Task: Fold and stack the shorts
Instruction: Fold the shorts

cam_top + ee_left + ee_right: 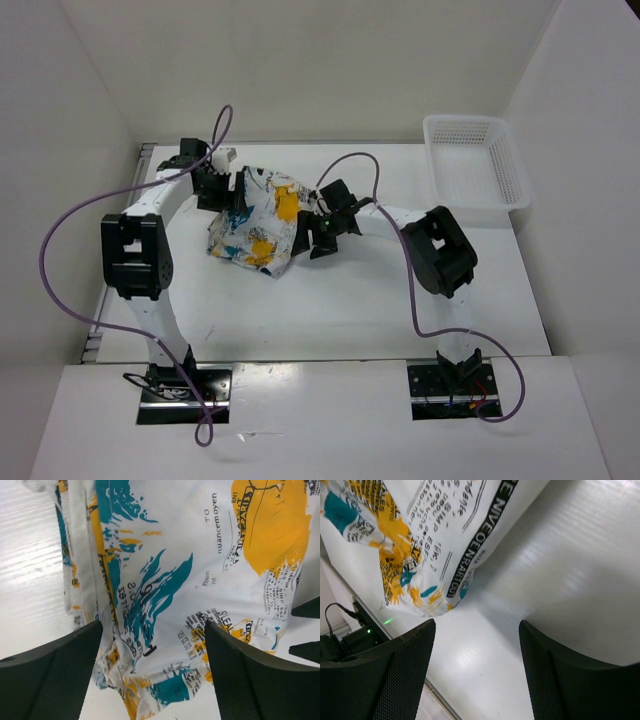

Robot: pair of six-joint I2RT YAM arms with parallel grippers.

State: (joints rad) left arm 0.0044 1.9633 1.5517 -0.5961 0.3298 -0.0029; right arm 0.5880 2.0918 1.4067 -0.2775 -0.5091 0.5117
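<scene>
Can count one pair of shorts [258, 222], one basket [520, 190], two arms [135, 255] and two purple cables [415, 290]. Soft, wrinkly fabric on the first: white with teal, yellow-orange and black print, bunched into a lump toward the far left of the tabletop [330, 310], not lying flat. Rigid white plastic mesh on the second, rectangular, parked at the far right corner, well apart from the lump.

From above: left gripper [213, 186] right at the lump's far-left side, right gripper [320, 232] at its right side. Hard to judge the jaws from up there.

Left wrist view sorts that out. Black, finely textured fingers [50, 680] spread wide, printed cloth filling the gap below them, nothing pinched — so released. Also shows small printed lettering on the cloth, just blobs of color from overhead.

Same story on the right wrist view: jaws gaping, only bare glossy white tabletop between them, holding nothing. Edge of the shorts with a black lettered band just beyond the tips, up and to the left.
</scene>
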